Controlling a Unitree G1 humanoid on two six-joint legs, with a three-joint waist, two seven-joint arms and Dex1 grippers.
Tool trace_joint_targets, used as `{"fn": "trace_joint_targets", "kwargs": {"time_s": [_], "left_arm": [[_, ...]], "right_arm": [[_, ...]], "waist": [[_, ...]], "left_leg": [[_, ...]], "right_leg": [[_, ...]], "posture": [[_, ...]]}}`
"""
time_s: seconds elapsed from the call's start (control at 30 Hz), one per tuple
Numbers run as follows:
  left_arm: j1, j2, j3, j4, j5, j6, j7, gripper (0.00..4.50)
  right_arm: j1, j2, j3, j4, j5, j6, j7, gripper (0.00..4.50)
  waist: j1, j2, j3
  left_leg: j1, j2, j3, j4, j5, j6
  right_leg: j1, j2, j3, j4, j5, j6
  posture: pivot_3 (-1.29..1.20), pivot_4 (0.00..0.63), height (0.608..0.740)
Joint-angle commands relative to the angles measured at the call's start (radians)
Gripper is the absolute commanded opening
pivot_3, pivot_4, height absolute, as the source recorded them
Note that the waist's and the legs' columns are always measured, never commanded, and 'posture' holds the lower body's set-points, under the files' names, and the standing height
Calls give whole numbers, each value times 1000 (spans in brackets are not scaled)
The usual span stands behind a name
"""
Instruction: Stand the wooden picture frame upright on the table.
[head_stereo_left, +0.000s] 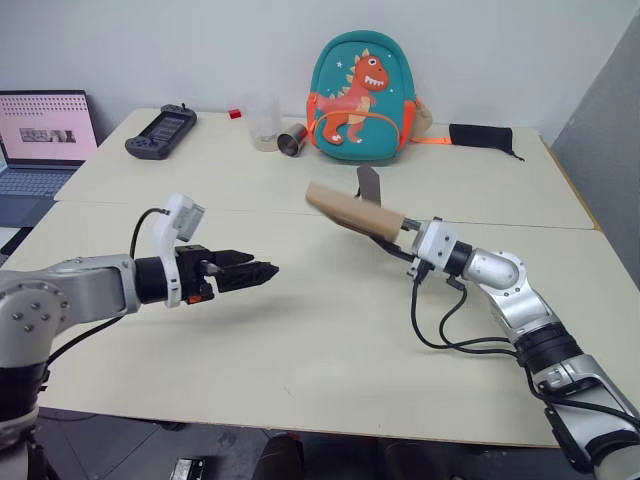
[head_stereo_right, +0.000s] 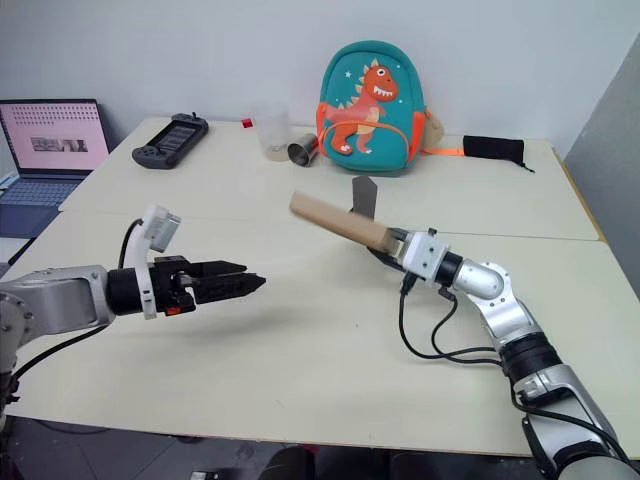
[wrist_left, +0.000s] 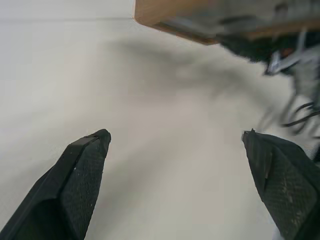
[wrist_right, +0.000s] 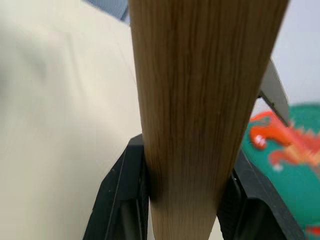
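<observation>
The right gripper (head_stereo_left: 408, 233) pinches one end of the wooden picture frame (head_stereo_left: 352, 211), holding it in the air above the table (head_stereo_left: 300, 340). The frame's long axis extends from the fingers toward the robot's left, nearly level; its stand appears to project upward. The left gripper (head_stereo_left: 262, 270), fingers spread and empty, hovers well apart, leftward.

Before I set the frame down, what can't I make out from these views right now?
- Wooden picture frame: head views show it edge-on, held off the table by the right pincer; its front face is hidden.
- Stand: part of a grey flap shows above the frame in the head views; its hinge is hidden.
- Right wrist view: the frame's edge hides the table beneath.
- Left wrist view: the frame is blurred and cut off by the edge; the open left pincer holds nothing.
</observation>
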Motion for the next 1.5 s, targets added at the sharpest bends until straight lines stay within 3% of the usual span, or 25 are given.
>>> {"fn": "trace_joint_targets", "kwargs": {"time_s": [0.03, 0.1, 0.2, 0.43, 0.7, 0.77, 0.9, 1.13, 1.33, 1.5], "left_arm": [[21, -61, -21, -72, 173, -134, 8, 4500], [40, -116, -38, -101, 241, -191, 19, 4500], [70, -180, -69, -137, 351, -275, 30, 4500], [84, -251, -63, -131, 433, -294, 23, 4500], [93, -268, -52, -121, 459, -284, 2, 4500], [90, -271, -53, -114, 467, -286, -2, 4500], [76, -276, -48, -96, 472, -281, -15, 4500], [42, -277, -50, -8, 517, -294, -50, 4500], [-3, -261, -33, 83, 547, -314, -116, 4500], [-86, -226, -42, 174, 571, -323, -221, 4500]], "right_arm": [[-65, 36, -107, -86, 212, 369, 47, 1327], [-101, 53, -133, -69, 330, 587, 136, 1327], [-161, 86, -145, 49, 365, 736, 237, 1327], [-160, 142, -130, 198, 231, 659, 297, 1327], [-117, 166, -143, 226, 190, 659, 334, 1327], [-107, 165, -144, 216, 180, 662, 344, 2023], [-86, 152, -155, 183, 167, 671, 352, 2933], [95, 19, -189, -51, 145, 715, 323, 4457], [277, -113, -306, -470, 214, 884, 216, 4457], [338, -114, -402, -803, 321, 1071, 46, 4457]], "waist": [[4, 0, 0], [6, 0, 0], [6, 0, 0], [5, 0, 0], [-2, 0, 0], [-2, 0, 0], [-2, 0, 0], [9, 0, 0], [16, 1, 0], [5, 0, 0]], "left_leg": [[0, 0, 0, 0, 0, 0], [0, 0, 0, 0, -2, 3], [0, -1, 2, 0, -2, 4], [-2, -1, 2, -2, -2, 4], [-1, -1, 2, -2, -2, 4], [-1, -1, 2, -2, -2, 4], [-1, -1, 2, -2, -2, 4], [-1, -1, 1, -2, -2, 4], [-2, -1, 1, -2, -2, 4], [0, 0, 1, -2, -2, 4]], "right_leg": [[0, 0, 0, 0, 0, 0], [0, 0, 0, 0, 0, 0], [-1, 0, 1, -1, 0, 0], [-3, 0, 1, -2, 0, 0], [-2, 0, 0, -2, 0, 0], [-2, 0, 1, -2, 0, 0], [-2, 0, 0, -2, 0, 0], [-1, 0, 0, -2, 0, 0], [-2, 0, 0, -2, 0, 0], [-1, 2, 0, -1, 0, 0]], "posture": [[0, 150, 740], [0, 150, 740], [0, 150, 740], [0, 150, 740], [0, 150, 740], [0, 150, 740], [0, 150, 740], [0, 150, 740], [0, 150, 740], [0, 150, 740]]}}
